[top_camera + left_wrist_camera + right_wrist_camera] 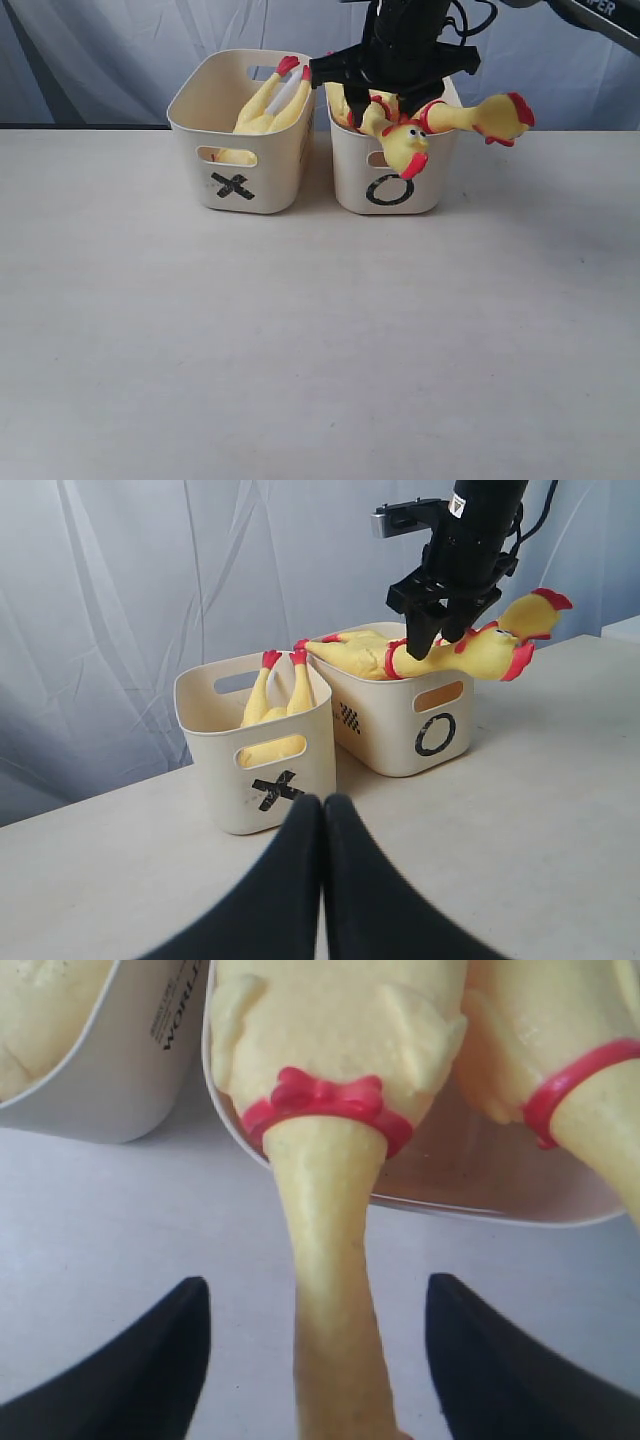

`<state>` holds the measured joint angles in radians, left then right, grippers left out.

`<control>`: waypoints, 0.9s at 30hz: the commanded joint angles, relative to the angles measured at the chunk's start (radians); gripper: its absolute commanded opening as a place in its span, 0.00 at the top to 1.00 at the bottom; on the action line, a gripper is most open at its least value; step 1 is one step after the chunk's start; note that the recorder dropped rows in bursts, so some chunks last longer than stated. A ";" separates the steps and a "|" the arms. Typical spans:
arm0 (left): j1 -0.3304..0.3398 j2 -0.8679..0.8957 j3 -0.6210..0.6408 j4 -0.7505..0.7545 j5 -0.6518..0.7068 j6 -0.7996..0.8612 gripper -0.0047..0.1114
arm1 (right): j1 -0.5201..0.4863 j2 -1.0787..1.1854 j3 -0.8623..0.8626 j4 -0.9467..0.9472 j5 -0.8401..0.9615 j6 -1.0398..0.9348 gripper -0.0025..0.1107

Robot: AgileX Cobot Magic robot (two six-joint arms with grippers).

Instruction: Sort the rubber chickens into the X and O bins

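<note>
One rubber chicken (268,108) lies in the X bin (250,170), red feet up at the back. Two more lie in the O bin (350,175). One hangs its head (405,148) over the front wall above the O; the other (480,117) sticks its head out past the right rim. My right gripper (378,105) hovers over the O bin, open. In the right wrist view its fingertips (190,1305) stand wide on both sides of the hanging chicken's neck (325,1210), not touching it. My left gripper (322,805) is shut and empty, high over the table in front of the X bin (215,770).
The two bins stand side by side at the back of a pale table (320,350), with a narrow gap between them. A grey-blue curtain (100,50) hangs behind. The right arm (470,540) reaches down over the O bin (395,730).
</note>
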<state>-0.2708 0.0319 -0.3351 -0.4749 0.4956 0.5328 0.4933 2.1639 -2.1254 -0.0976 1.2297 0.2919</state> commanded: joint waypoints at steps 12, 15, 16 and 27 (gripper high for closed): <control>-0.001 -0.008 0.006 -0.003 -0.003 0.002 0.96 | -0.005 -0.065 -0.006 -0.007 -0.009 -0.011 0.39; -0.001 -0.008 0.006 -0.003 -0.003 0.002 0.96 | -0.005 -0.109 -0.006 -0.007 -0.009 -0.031 0.39; -0.001 -0.008 0.006 -0.003 -0.003 0.002 0.96 | -0.005 -0.121 -0.006 -0.010 -0.009 -0.031 0.39; -0.001 -0.008 0.006 -0.003 -0.003 0.002 0.96 | -0.005 -0.284 0.000 -0.154 -0.009 -0.030 0.73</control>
<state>-0.2708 0.0319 -0.3351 -0.4749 0.4956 0.5328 0.4933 1.9266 -2.1254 -0.2109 1.2284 0.2693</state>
